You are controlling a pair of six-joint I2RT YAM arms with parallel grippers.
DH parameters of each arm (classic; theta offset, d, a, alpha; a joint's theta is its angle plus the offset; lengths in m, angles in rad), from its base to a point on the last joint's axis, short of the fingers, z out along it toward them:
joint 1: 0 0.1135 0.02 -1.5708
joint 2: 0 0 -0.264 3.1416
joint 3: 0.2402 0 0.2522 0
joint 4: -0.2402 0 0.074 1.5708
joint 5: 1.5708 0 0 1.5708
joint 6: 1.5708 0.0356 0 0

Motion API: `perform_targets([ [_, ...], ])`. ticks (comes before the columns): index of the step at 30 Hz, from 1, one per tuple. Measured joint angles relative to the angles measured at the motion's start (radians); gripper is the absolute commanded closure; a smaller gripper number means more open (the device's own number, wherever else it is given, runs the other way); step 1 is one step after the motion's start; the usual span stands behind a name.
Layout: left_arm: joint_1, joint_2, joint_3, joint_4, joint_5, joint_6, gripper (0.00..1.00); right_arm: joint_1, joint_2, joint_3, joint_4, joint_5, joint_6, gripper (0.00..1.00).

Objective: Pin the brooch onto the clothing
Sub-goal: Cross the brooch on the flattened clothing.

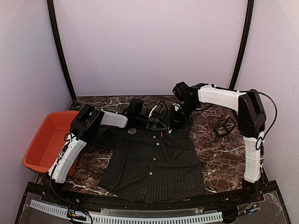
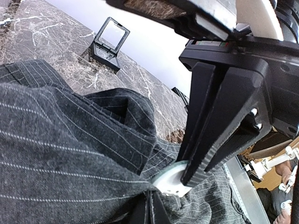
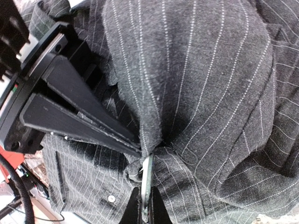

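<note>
Near the collar of the shirt [image 1: 154,163], the left gripper [image 3: 134,147] pinches cloth and the right gripper [image 2: 187,175] clamps the brooch [image 2: 168,184]; best pressed squarely together.

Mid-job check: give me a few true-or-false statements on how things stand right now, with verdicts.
1. The shirt lies with its buttons facing up. True.
2. The right claw is open and clear of the shirt. False: it is shut on the brooch, right at the fabric.
3. The small black box stands open. True.
4. The red bin sits on the robot's right. False: it is on the left, beside the left arm.
5. The left claw is shut on shirt fabric. True.
</note>
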Motion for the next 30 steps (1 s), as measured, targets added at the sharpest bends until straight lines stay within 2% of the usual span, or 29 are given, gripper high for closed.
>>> perform_targets([
  [5, 0.004, -0.005, 0.000, -0.019, -0.011, 0.017, 0.99, 0.005, 0.000, -0.002, 0.001, -0.051, -0.029, 1.00],
  [21, 0.004, -0.024, -0.005, -0.056, -0.005, 0.048, 0.99, 0.009, -0.025, -0.022, 0.010, -0.066, -0.045, 1.00],
  [22, 0.004, -0.025, -0.005, -0.054, -0.004, 0.047, 0.97, 0.007, -0.029, -0.028, 0.015, -0.067, -0.044, 1.00],
  [24, 0.004, -0.028, -0.011, -0.043, -0.004, 0.037, 0.84, 0.003, -0.035, -0.042, 0.028, -0.078, -0.042, 1.00],
  [26, 0.004, -0.034, -0.027, -0.010, -0.013, 0.015, 0.75, -0.001, -0.042, -0.063, 0.048, -0.113, -0.039, 1.00],
  [30, 0.008, -0.051, -0.080, 0.093, -0.014, -0.060, 0.61, -0.009, -0.069, -0.122, 0.093, -0.176, -0.024, 1.00],
])
